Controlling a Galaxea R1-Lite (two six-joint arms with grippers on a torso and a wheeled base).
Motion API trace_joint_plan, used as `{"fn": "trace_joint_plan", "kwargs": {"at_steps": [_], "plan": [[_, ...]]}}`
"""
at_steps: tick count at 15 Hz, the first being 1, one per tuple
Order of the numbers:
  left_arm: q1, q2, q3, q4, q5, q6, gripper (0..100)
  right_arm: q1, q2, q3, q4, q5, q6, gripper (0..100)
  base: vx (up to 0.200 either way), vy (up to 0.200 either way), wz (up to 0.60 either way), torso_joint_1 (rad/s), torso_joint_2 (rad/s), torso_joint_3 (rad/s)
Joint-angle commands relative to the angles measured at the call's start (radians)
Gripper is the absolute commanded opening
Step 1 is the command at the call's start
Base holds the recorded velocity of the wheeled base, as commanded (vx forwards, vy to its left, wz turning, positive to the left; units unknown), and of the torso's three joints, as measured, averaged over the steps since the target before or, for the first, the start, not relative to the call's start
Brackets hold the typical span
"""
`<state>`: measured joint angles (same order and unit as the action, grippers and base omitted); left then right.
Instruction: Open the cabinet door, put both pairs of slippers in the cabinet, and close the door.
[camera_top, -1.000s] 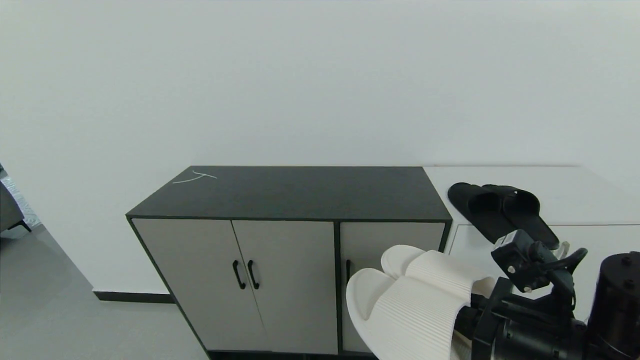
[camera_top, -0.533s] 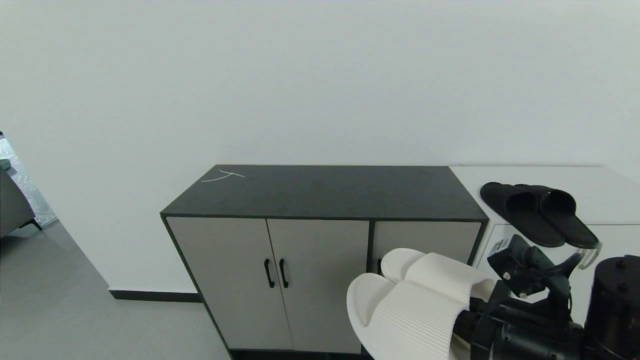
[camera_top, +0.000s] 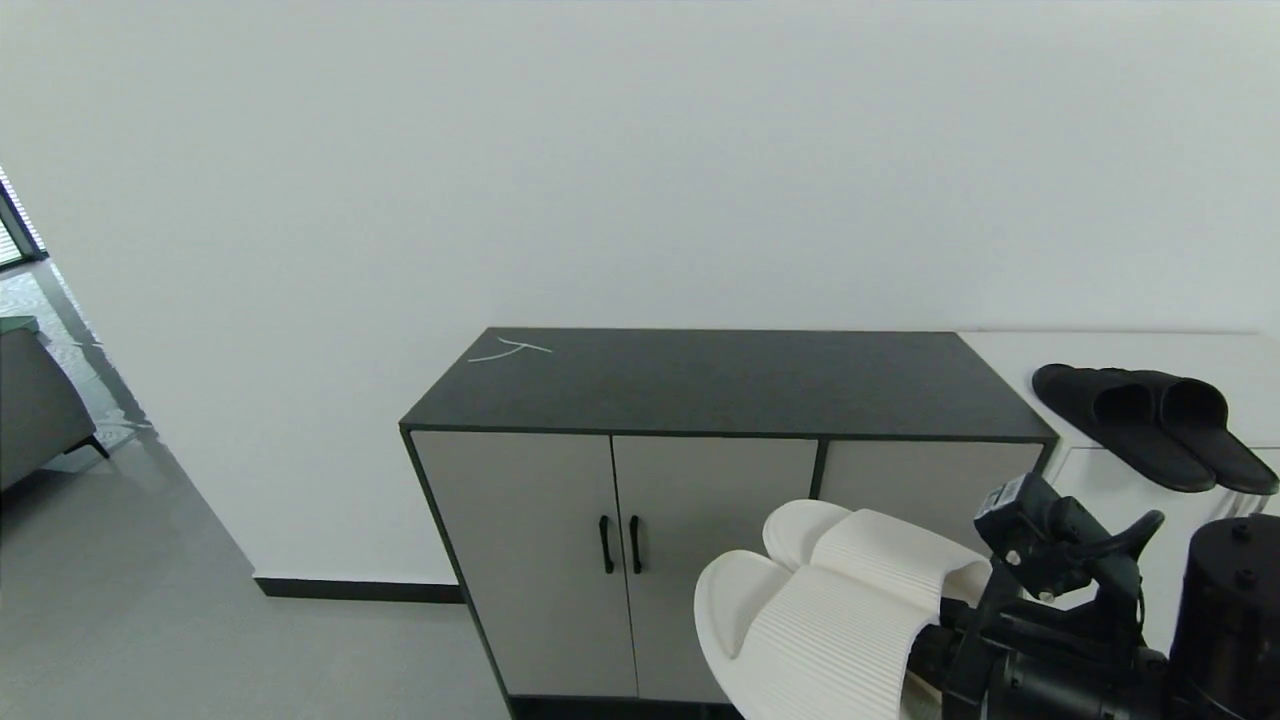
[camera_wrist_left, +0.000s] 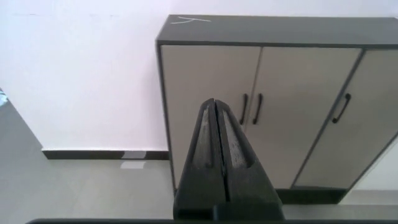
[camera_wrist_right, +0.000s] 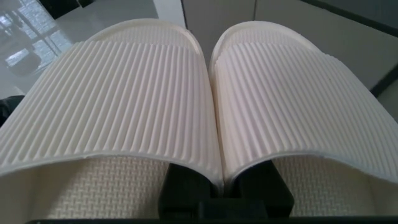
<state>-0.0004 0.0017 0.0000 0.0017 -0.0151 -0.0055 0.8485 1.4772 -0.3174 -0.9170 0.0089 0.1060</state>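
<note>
Clamping the white slippers (camera_top: 830, 600) by their touching inner sides, the right gripper (camera_wrist_right: 221, 193) holds them in front of the closed cabinet (camera_top: 720, 380). Head view adds the black slippers (camera_top: 1150, 425) lying just right of the cabinet; left wrist view, the left gripper (camera_wrist_left: 216, 124), fingers pressed together, empty, facing it.

Light even, soft and bright; the shadows we see are faint. Daylight enters at the head view's far left and lays pale glare on the glossy grey floor (camera_top: 150, 600). The plain white wall (camera_top: 640, 150) dims slightly toward the corners. In the right wrist view the ribbed cream-white foam slippers (camera_wrist_right: 124, 106) are sharp, the floor reflection behind them blown out.
</note>
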Motion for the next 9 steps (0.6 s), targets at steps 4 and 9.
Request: {"fn": "trace_joint_plan", "kwargs": {"at_steps": [4, 9], "plan": [[-0.001, 0.0, 0.0, 0.0, 0.0, 0.001, 0, 0.0, 0.0, 0.0, 0.0, 0.0, 0.0, 0, 0.2, 0.0, 0.0, -0.002, 0.0, -0.001], [0.0, 0.0, 0.0, 0.0, 0.0, -0.001, 0, 0.0, 0.0, 0.0, -0.002, 0.0, 0.0, 0, 0.16, 0.0, 0.0, 0.0, 0.0, 0.006]]}}
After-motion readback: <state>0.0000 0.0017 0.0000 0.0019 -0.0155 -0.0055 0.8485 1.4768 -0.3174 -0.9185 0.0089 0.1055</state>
